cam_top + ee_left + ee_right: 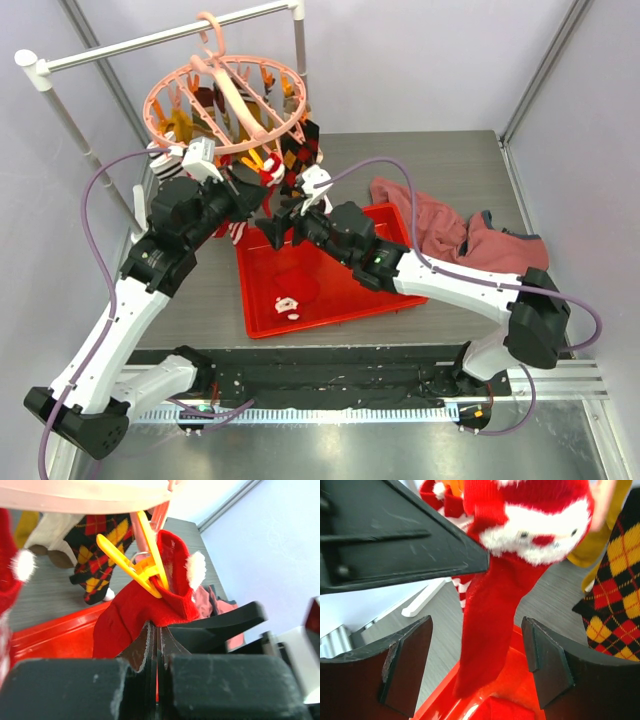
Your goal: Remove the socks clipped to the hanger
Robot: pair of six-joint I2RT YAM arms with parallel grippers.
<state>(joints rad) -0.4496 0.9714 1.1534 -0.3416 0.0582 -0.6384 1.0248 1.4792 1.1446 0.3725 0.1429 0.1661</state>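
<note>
Right end effector (477,647) is wide open just under the hanger (232,95), one jaw on each side of the hanging red sock (135,615), with a clear gap on both sides. In the right wrist view that sock shows a white Santa face and its toe hangs down toward the red tray (330,300), which sits on the counter (440,160) below the hanger. Left end effector (156,630) is clamped fully closed, tips right at the sock's side. Can't tell if any fabric is pinched. The sock's cuff is gripped by a yellow peg (137,565) hanging off the hanger ring, white pom-pom beside the peg. The argyle sock (615,605) and mustard sock (592,550) hang from the hanger too, just behind the red one. The hanger's hook is over the white rail (170,35). A small red-and-white piece (288,305) lies in the tray. A pink cloth (440,225) lies on the counter, well right of the hanger.
</note>
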